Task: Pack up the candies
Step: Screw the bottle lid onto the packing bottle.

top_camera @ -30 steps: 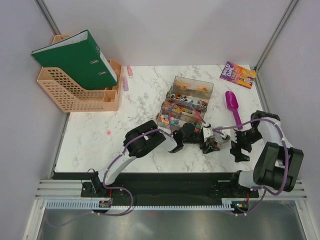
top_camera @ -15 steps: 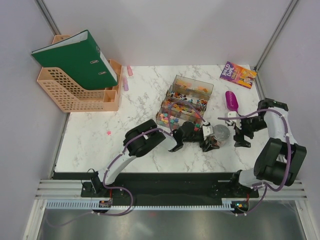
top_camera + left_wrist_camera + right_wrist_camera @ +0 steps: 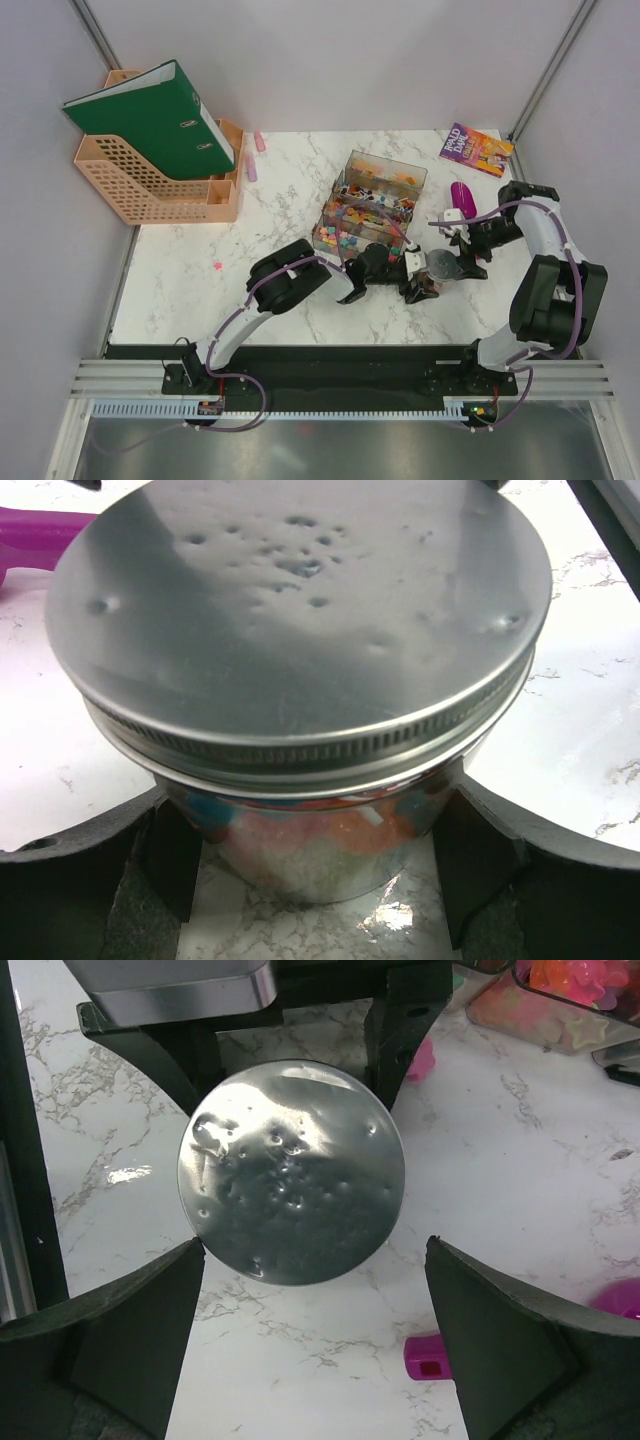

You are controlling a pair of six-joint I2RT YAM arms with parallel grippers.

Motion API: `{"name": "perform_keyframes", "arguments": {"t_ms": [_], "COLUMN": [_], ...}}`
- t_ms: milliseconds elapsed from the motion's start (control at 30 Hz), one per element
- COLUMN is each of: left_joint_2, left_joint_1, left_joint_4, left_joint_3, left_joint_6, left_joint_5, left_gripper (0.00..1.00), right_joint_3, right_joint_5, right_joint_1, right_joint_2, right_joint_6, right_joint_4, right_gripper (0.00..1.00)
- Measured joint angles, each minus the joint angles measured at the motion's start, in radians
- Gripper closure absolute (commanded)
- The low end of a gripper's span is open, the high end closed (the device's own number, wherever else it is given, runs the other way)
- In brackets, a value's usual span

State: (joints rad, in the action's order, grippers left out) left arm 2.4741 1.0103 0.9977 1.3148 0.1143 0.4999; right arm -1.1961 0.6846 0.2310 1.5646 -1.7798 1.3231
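The small clear round jar [image 3: 441, 264] stands on the marble table with a dented silver lid [image 3: 300, 610] on it. Candies [image 3: 330, 830] show blurred through its wall. My left gripper [image 3: 425, 280] is shut on the jar, with its fingers [image 3: 170, 870] against both sides below the lid. My right gripper [image 3: 462, 250] is open and empty, just right of the jar. In the right wrist view the lid [image 3: 290, 1170] lies ahead of the spread fingers [image 3: 130, 1330]. More candies [image 3: 365, 215] fill the clear trays [image 3: 386, 168].
The purple scoop [image 3: 462, 197] lies right of the trays; its handle end [image 3: 430, 1357] shows near my right finger. A book [image 3: 477, 150] lies far right. A peach file rack with a green binder [image 3: 150, 125] stands far left. A loose pink candy [image 3: 217, 265] lies at the left.
My right gripper has swung from the near right side up toward the scoop and then in beside the jar. The lidded jar has stayed in place. The left gripper has not moved.
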Motion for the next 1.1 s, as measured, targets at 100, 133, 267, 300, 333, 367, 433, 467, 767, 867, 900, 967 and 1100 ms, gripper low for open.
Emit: {"name": "perform_keyframes", "arguments": {"t_ms": [100, 133, 267, 300, 333, 367, 433, 467, 767, 867, 900, 967, 1100], "left_joint_2": [0.0, 0.0, 0.0, 0.0, 0.0, 0.0, 0.0, 0.0, 0.0, 0.0, 0.002, 0.006, 0.007], "left_joint_1": [0.0, 0.0, 0.0, 0.0, 0.0, 0.0, 0.0, 0.0, 0.0, 0.0, 0.0, 0.0, 0.0], "left_joint_4": [0.0, 0.0, 0.0, 0.0, 0.0, 0.0, 0.0, 0.0, -0.007, -0.017, -0.023, -0.031, -0.043], "left_joint_3": [0.0, 0.0, 0.0, 0.0, 0.0, 0.0, 0.0, 0.0, 0.007, 0.013, 0.017, 0.027, 0.035], "left_joint_6": [0.0, 0.0, 0.0, 0.0, 0.001, 0.002, 0.008, 0.01, 0.024, 0.025, 0.025, 0.025, 0.025], "left_joint_5": [0.0, 0.0, 0.0, 0.0, 0.0, 0.0, 0.0, 0.001, 0.011, 0.011, 0.011, 0.011, 0.01], "left_gripper": [0.98, 0.98, 0.98, 0.98, 0.98, 0.98, 0.98, 0.98, 0.98, 0.98, 0.98, 0.98, 0.98], "right_joint_3": [-0.002, -0.002, 0.016, 0.023, 0.027, 0.032, 0.044, 0.051, 0.13, 0.159, 0.169, 0.187, 0.211], "right_joint_5": [-0.003, -0.006, -0.014, -0.021, -0.025, -0.028, -0.033, -0.037, -0.095, -0.134, -0.149, -0.172, -0.195], "right_joint_1": [-0.018, -0.029, -0.073, -0.08, -0.082, -0.083, -0.082, -0.083, -0.042, -0.014, -0.009, -0.004, 0.032], "right_joint_2": [0.003, 0.003, -0.009, -0.016, -0.02, -0.027, -0.039, -0.046, -0.113, -0.156, -0.172, -0.202, -0.225], "right_joint_6": [0.007, 0.008, 0.011, 0.011, 0.011, 0.013, 0.014, 0.014, 0.012, 0.021, 0.023, 0.031, 0.039], "right_joint_4": [0.003, 0.005, 0.002, -0.01, -0.014, -0.02, -0.03, -0.038, -0.097, -0.088, -0.082, -0.078, -0.038], "right_gripper": [0.02, 0.02, 0.02, 0.02, 0.02, 0.02, 0.02, 0.02, 0.02, 0.02, 0.02, 0.02, 0.02]}}
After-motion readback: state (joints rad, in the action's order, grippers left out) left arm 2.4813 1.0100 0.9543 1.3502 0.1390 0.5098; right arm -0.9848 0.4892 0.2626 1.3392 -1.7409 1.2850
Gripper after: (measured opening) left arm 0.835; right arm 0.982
